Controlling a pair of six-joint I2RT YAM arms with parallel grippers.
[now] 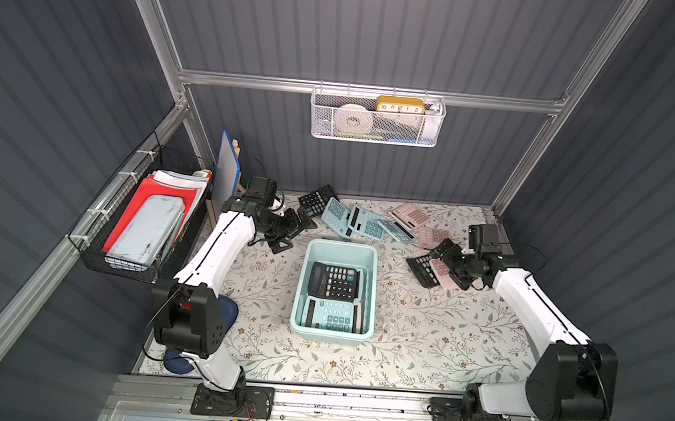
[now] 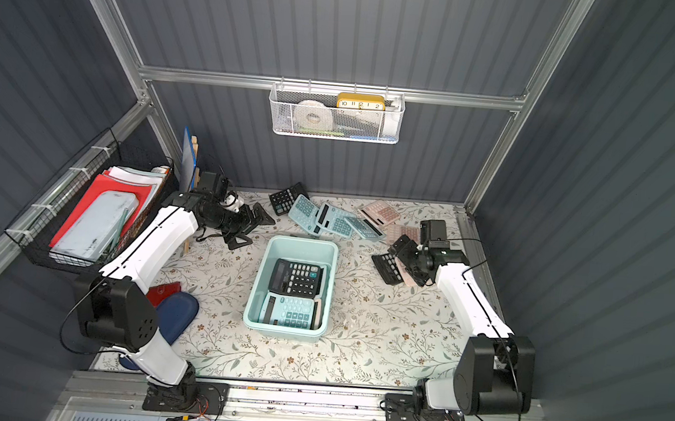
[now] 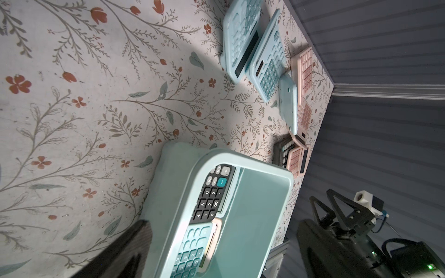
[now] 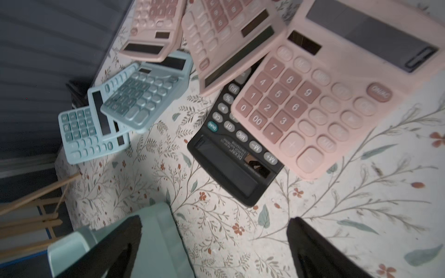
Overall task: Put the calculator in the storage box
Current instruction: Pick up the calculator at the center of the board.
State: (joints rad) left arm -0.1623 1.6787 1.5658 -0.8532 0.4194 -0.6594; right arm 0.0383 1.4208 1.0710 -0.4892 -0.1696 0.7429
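The pale mint storage box (image 1: 341,246) (image 2: 304,242) stands mid-table. Inside it a black calculator (image 1: 332,280) lies above a blue calculator (image 1: 328,315), with a pink edge showing under them. My left gripper (image 1: 294,235) (image 2: 250,229) hovers open just beyond the box's far left corner; in the left wrist view the box wall (image 3: 262,204) fills the space between its jaws (image 3: 220,223). My right gripper (image 1: 445,264) (image 2: 406,261) (image 4: 214,220) is open and empty, low over a black calculator (image 4: 231,154) and a pink calculator (image 4: 313,103) right of the box.
Several blue calculators (image 1: 362,222), pink ones (image 1: 410,216) and a black one (image 1: 316,199) lie along the back of the table. A white mesh basket (image 1: 377,117) hangs on the back wall. A black wire basket (image 1: 143,223) and an upright board (image 1: 227,168) stand at the left.
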